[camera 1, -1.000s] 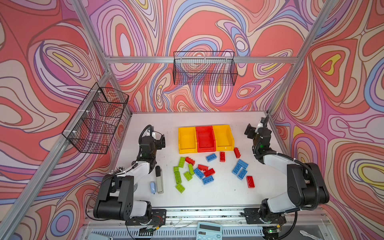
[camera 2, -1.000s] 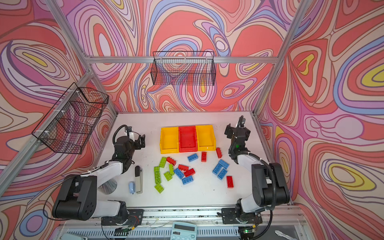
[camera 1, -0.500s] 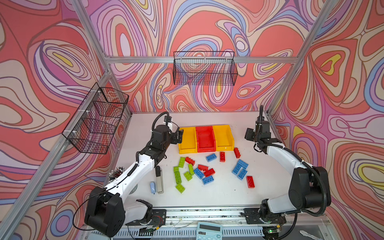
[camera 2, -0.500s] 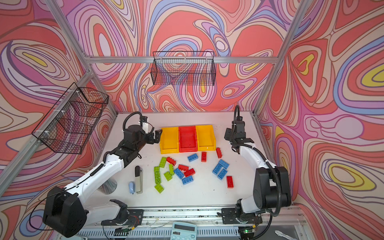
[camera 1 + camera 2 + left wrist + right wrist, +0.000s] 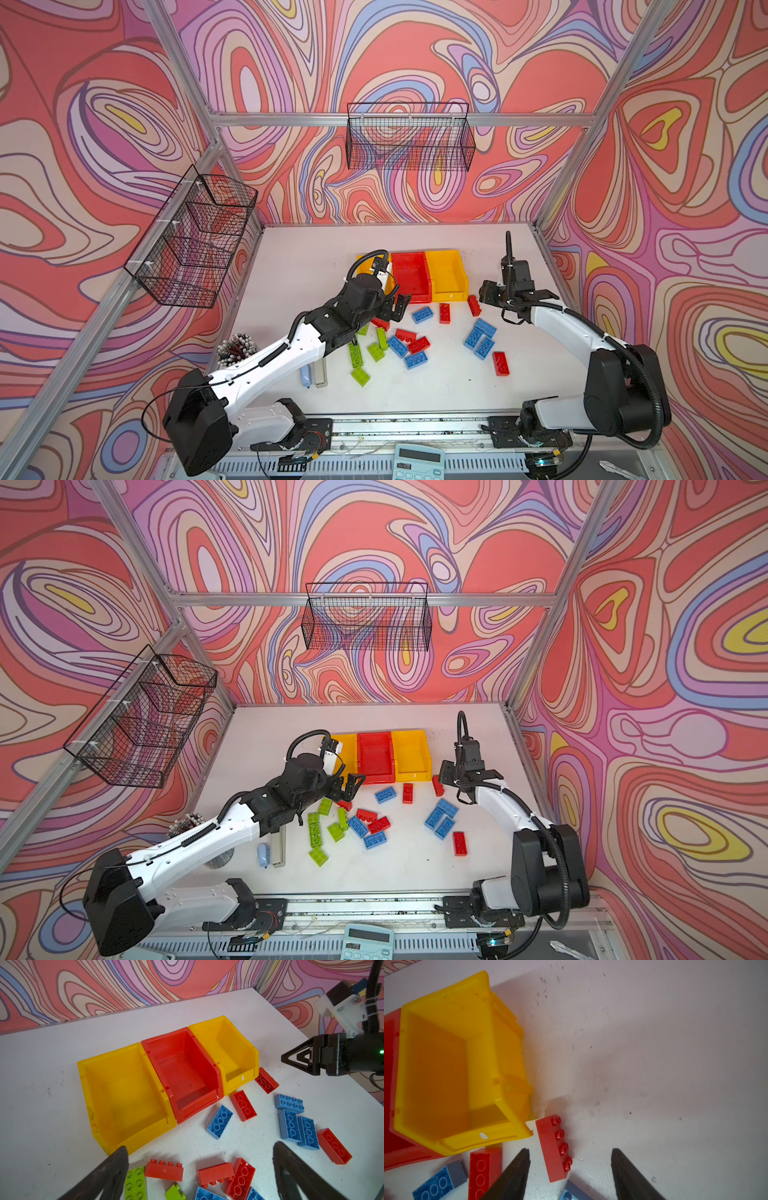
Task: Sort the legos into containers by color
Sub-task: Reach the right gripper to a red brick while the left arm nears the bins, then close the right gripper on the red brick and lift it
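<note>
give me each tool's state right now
left tool: open, empty
right tool: open over a red brick, nothing held

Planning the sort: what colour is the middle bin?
The middle bin is red; left wrist view shows it best.

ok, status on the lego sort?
Left gripper open, empty. Right gripper open, lined up over a red brick. Three bins all empty. Yellow bin close beside that brick.

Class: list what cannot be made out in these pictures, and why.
- Left yellow bin: top views, partly behind the left arm.
- Green bricks: top views, some under that arm; count unsure.
- Calculator: top views, cut by the bottom edge.
- Blue bricks: right wrist view, cut by the frame edge.
</note>
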